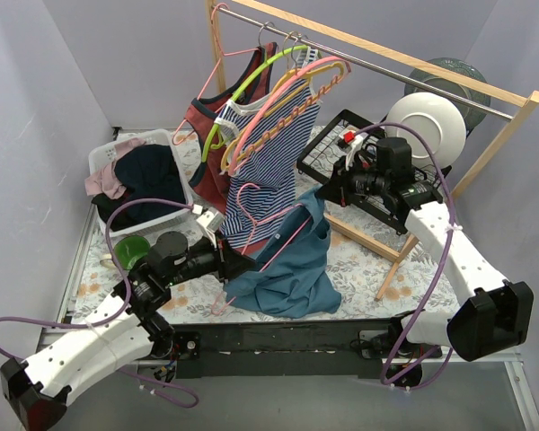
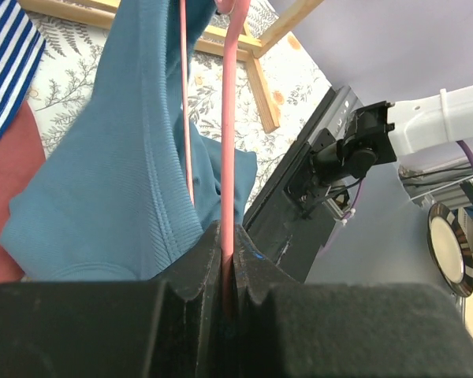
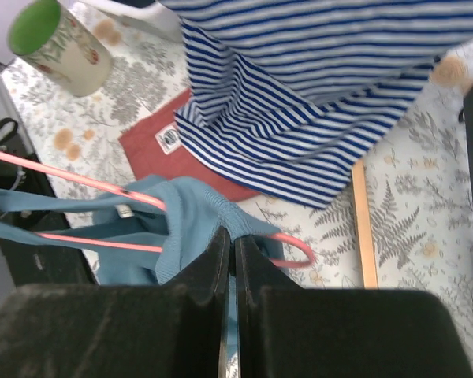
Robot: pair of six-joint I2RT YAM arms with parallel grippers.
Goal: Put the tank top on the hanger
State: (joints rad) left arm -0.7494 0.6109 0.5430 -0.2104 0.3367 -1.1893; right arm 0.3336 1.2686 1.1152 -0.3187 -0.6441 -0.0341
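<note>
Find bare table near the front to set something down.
Front right: bare tablecloth between the tank top and the wooden rack leg. Front left: a strip beside the green cup. Crowded: centre under the striped top, basket back left, dish rack back right.

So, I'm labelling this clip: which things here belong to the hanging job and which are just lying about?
Job in hand:
tank top
pink hanger
left end effector, clamped on that hanger
right end effector, pinching the tank top

Lying about:
striped top
red top
lime-green hanger
basket
mug
white plate
</note>
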